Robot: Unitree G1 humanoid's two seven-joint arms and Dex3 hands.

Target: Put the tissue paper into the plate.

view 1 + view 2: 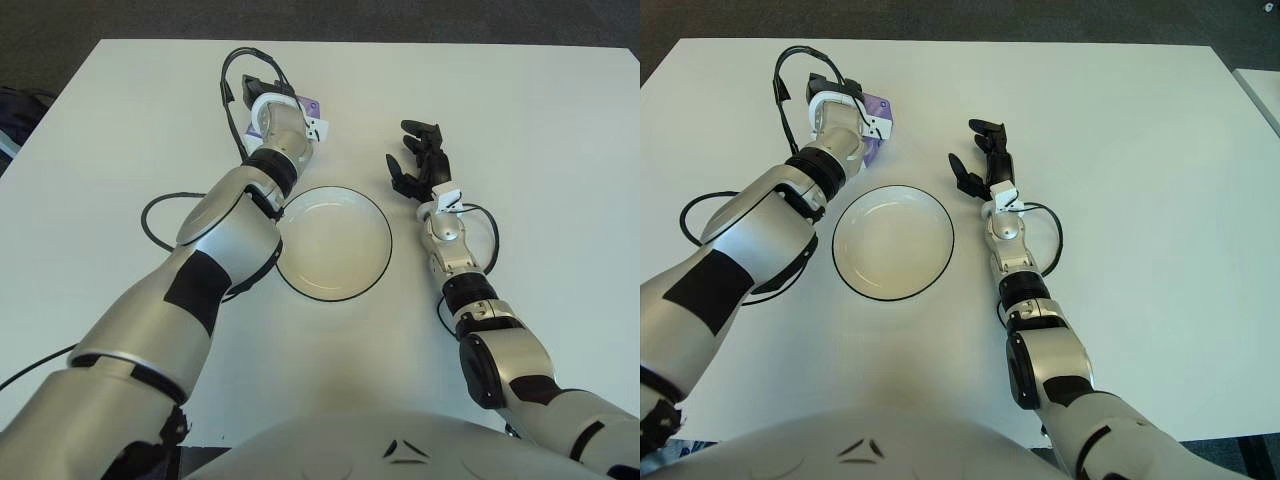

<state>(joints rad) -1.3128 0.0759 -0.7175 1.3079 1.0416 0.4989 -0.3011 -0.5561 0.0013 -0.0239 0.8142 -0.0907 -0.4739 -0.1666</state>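
Now left hand (pixel 832 100) covers purple tissue pack (pixel 876 108); its print is unreadable.

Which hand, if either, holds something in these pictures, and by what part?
It cannot be told for sure. The left hand is over the purple tissue pack beyond the plate, fingers hidden. The right hand, beside the plate, is open and holds nothing.

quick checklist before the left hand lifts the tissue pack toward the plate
1. Left hand over the purple tissue pack: ok.
2. Fingers closed on the pack: cannot tell, the wrist hides them.
3. Plate holds nothing: ok.
4. Path from pack to plate unobstructed: ok.
5. Right hand open, right of the plate, clear of it: ok.
6. Black cable beside the left arm away from the plate: ok.
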